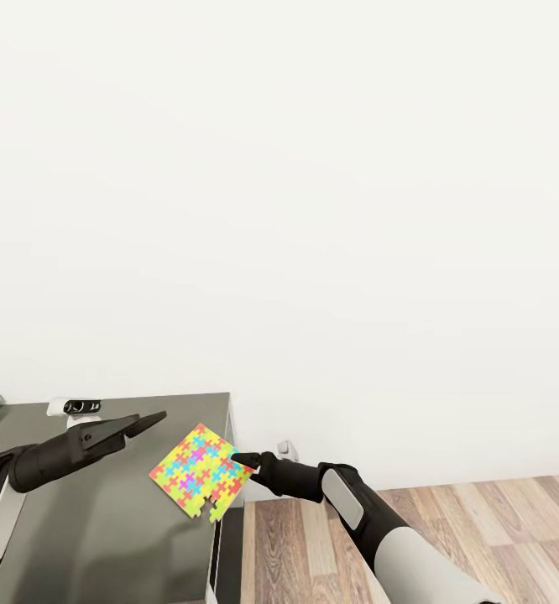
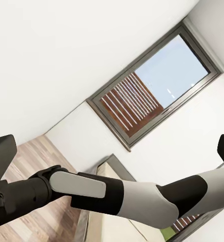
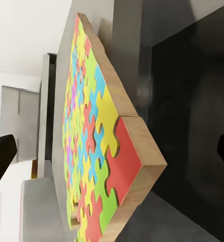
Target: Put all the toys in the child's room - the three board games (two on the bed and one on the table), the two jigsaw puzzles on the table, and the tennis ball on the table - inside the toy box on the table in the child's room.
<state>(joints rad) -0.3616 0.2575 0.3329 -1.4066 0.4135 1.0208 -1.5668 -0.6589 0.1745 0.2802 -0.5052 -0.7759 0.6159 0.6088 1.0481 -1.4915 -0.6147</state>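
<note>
Head view: right gripper (image 1: 244,460) pinches corner of jigsaw puzzle (image 1: 200,471), held tilted over the dark table (image 1: 103,528) edge; left gripper (image 1: 145,422) hovers beside it, jaws open. Left wrist view: fingers (image 2: 1,156) spread; window (image 2: 152,85). Right wrist view: puzzle edge-on.

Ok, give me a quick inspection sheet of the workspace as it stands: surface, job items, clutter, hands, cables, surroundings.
Surface: dark grey table, bare where visible.
Job's things: one jigsaw puzzle, tilted, over the table's right edge; a corner piece looks partly out of line.
Clutter: small white and black device at the table's back edge.
Hands: right hand at the puzzle's right edge, grip cannot be confirmed; left hand above the table, fingers apart, holding nothing.
Cables: nothing seen.
Surroundings: white wall, wood-plank floor; the left wrist view shows a window with brown slats.
</note>
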